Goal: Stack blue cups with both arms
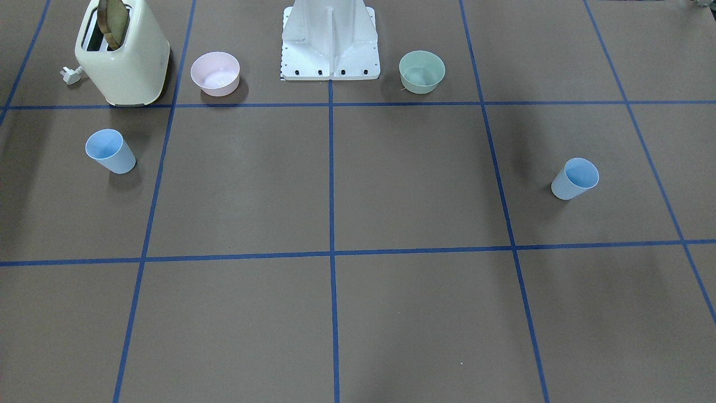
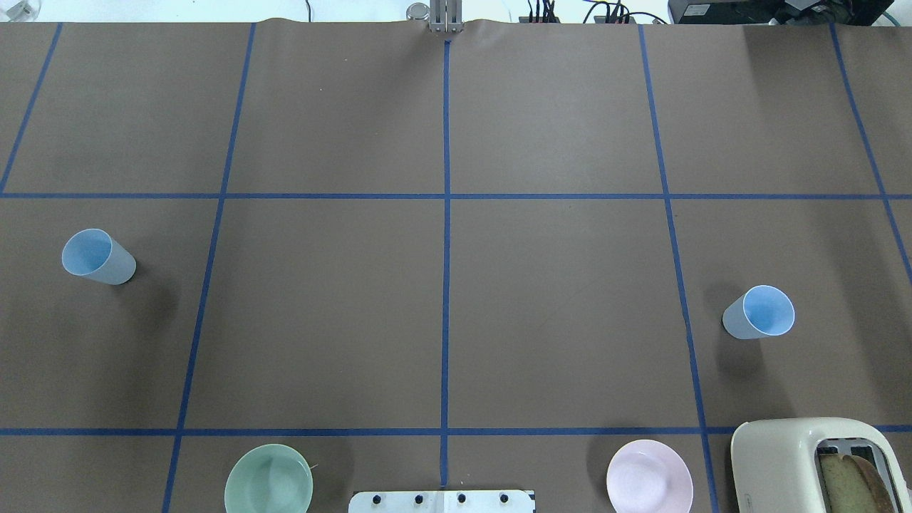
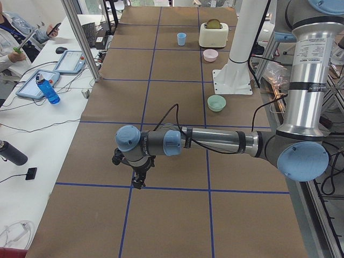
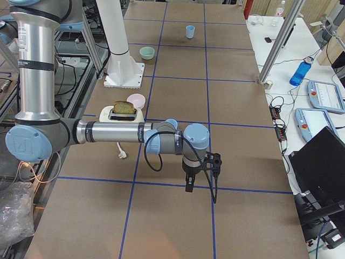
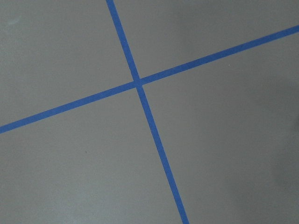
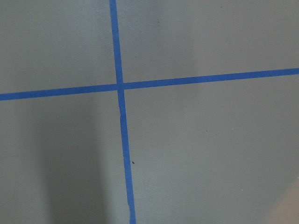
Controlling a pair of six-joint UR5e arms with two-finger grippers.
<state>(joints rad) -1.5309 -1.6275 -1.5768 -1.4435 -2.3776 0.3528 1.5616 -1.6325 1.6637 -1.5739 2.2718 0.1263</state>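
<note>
Largest first: brown table (image 2: 556, 285), ruled into squares by blue tape (image 2: 447, 285). Next, left arm (image 3: 215, 141), stretched level over the table's end on the robot's left, with left gripper (image 3: 138, 181) pointing down well above the table. Seen only from the side, so cannot tell whether parted or closed. Likewise right arm (image 4: 108, 131), reaching level over the opposite end, with right gripper (image 4: 190, 186) pointing down well above the table. Again cannot tell whether parted or closed. From each wrist camera, only bare table and a tape crossing. Then white pedestal base (image 1: 330, 39) at the robot's edge of the table, on the centre tape line. Off to the robot's right of it, cream toaster (image 1: 126, 61) with a slice of toast (image 1: 112, 22) sticking up from one slot. Between toaster and pedestal, pink bowl (image 1: 215, 73). On the pedestal's other side, pale-green bowl (image 1: 422, 71). Both bowls upright. Smaller still, left blue cup (image 2: 97, 256), standing mouth up on the robot's left side of the table, and right blue cup (image 2: 759, 312), mouth up on the robot's right, a little forward of the toaster. Well apart, unstacked, each standing free. Smallest, white plug (image 1: 71, 74) lying just beside the toaster.
</note>
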